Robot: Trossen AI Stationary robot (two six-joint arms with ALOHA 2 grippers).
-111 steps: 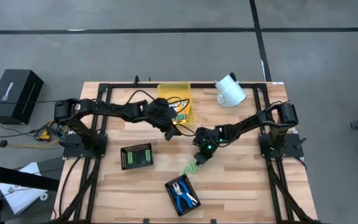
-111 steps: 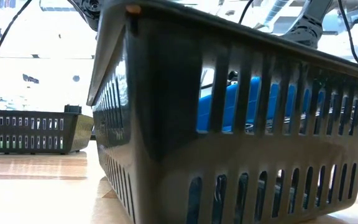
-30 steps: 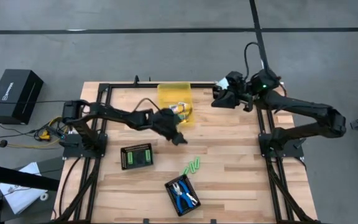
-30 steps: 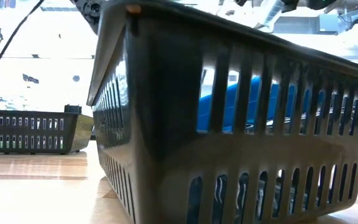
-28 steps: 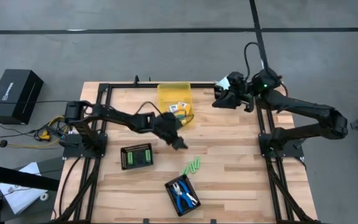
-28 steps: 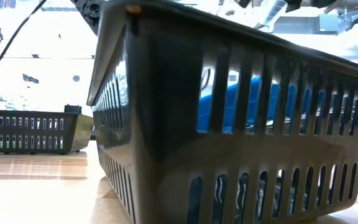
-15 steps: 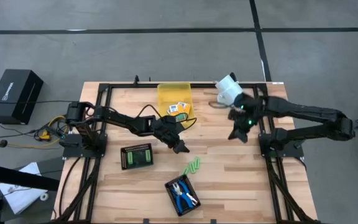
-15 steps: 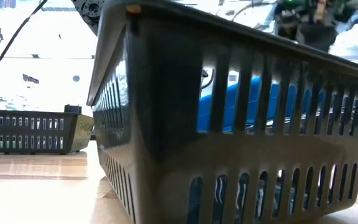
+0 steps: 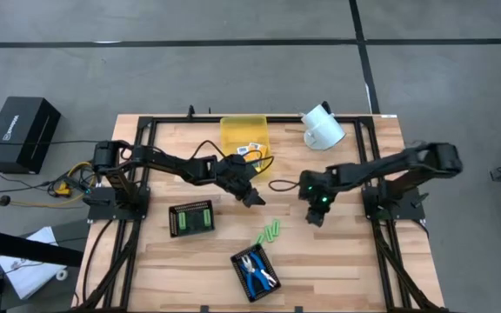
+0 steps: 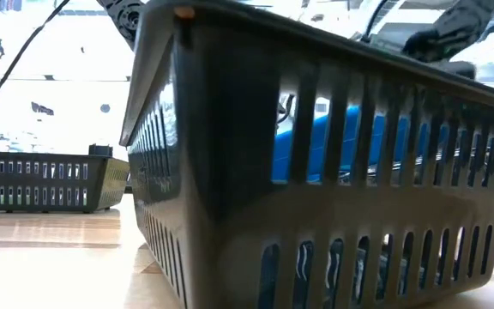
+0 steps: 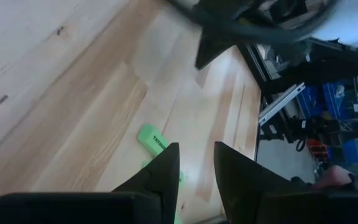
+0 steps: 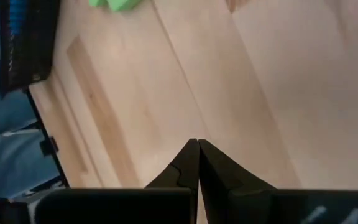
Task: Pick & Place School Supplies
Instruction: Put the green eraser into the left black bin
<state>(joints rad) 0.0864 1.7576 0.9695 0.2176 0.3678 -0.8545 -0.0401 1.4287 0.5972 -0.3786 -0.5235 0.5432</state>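
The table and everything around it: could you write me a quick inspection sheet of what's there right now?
Surface: wooden table, black frame rails.
Job's things: green sticks loose mid-table; blue-handled tools in a black tray; printed boxes in yellow bin; second black tray.
Clutter: white object at far edge.
Grippers: left gripper slightly parted, empty, near bin; right gripper shut, empty, mid-table.
Cables: black cable between arms.
Surroundings: black box on grey floor.

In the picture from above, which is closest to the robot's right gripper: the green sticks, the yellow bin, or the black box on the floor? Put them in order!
From the right gripper:
1. Green sticks, on the table just beside it.
2. Yellow bin, at the table's far edge.
3. Black box, off the table on the floor, left.
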